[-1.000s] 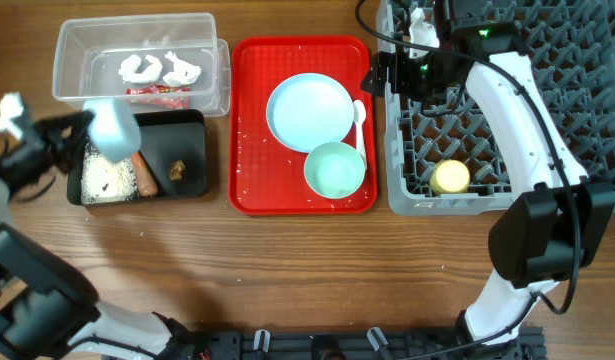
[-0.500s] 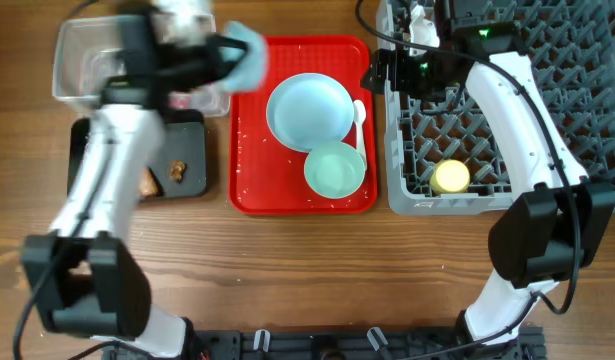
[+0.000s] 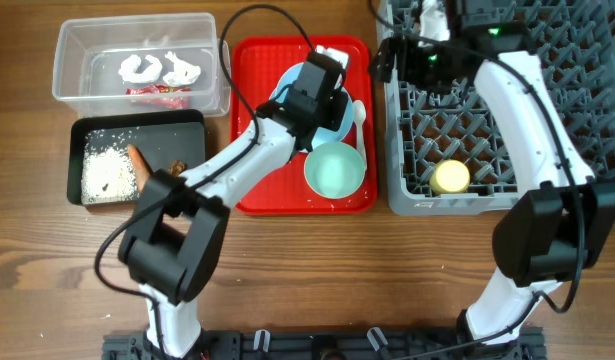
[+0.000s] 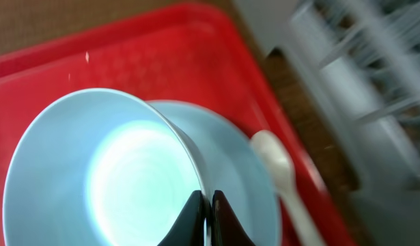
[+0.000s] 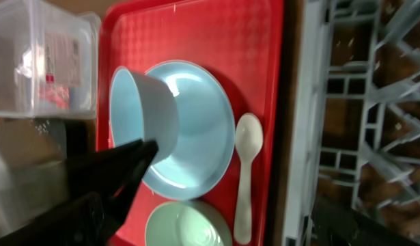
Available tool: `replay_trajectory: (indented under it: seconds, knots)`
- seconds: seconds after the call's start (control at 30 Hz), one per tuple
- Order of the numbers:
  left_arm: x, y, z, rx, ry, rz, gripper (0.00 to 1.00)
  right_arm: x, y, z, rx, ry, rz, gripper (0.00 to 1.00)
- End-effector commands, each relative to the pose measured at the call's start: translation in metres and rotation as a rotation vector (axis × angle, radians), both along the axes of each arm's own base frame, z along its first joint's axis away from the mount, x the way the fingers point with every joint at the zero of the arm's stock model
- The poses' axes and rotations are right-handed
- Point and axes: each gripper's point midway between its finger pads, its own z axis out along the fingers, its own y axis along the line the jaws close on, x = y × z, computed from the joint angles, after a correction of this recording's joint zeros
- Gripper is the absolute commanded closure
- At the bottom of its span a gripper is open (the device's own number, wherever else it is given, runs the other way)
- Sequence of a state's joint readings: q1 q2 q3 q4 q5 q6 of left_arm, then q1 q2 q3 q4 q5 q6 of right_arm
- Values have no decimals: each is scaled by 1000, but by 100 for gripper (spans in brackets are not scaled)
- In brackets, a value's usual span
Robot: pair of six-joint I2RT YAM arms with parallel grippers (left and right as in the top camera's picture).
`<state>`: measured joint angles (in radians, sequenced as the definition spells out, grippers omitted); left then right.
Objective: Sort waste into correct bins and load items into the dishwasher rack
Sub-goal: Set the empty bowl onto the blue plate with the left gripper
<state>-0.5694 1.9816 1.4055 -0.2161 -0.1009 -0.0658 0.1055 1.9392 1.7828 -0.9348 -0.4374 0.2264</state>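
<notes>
Wooden table [image 3: 287, 260] is carrying everything; far left, clear bin [image 3: 71, 62] is holding white crumpled scraps [image 3: 159, 68] and a red wrapper [image 3: 157, 91]; just in front of it, black tray [image 3: 192, 150] is holding pale crumbs [image 3: 107, 172] and an orange-brown piece [image 3: 139, 157]; red tray [image 3: 249, 150] is sitting in the middle; left gripper [image 4: 205, 205] is hanging over it with jaws pinched closed on the rim wall of the blue cup [image 4: 107, 171]; the cup is tipping on its side over the blue plate [image 5: 203, 137], contact with the plate unclear; white spoon [image 5: 245, 171] is lying on the red tray just right of the plate; green bowl [image 3: 335, 170] is sitting upright in front of the plate; dishwasher rack [image 3: 507, 110] is standing at right, touching the red tray's edge; a yellow item [image 3: 451, 177] is sitting in its near-left part; right gripper [image 3: 407, 62] is hovering over the rack's far-left corner; its jaws are wide open.
</notes>
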Motion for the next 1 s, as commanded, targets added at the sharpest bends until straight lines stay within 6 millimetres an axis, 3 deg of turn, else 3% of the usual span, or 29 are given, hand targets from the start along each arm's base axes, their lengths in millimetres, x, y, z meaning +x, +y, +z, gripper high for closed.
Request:
replay_trajectory:
  seconds: [0.0,0.1,0.2,0.3,0.43,0.6,0.77,0.87,0.97]
  knots:
    - [5,3,-12,68,-21,11,96,10,-9,23,86,-49,-20,0]
    - [3,0,-14,70,-18,6,90,13,-12,27,96,-58,-40,0]
    - [4,1,-13,62,-15,16,65,15,-12,29,97,-70,-38,1]
    - [5,3,-9,18,-7,65,55,18,-11,31,102,-82,-44,2]
    - [13,21,27,-84,-31,172,47,21,-9,34,113,-93,-55,5]
    - [18,81,97,-234,-69,370,43,26,4,38,117,-122,-50,11]
    - [7,152,146,-312,-89,532,37,31,21,31,-13,-160,-83,18]
    - [-1,187,159,-311,-95,595,33,32,35,23,-118,-187,-92,24]
    - [-5,212,159,-296,-88,646,20,30,51,12,-196,-199,-83,25]
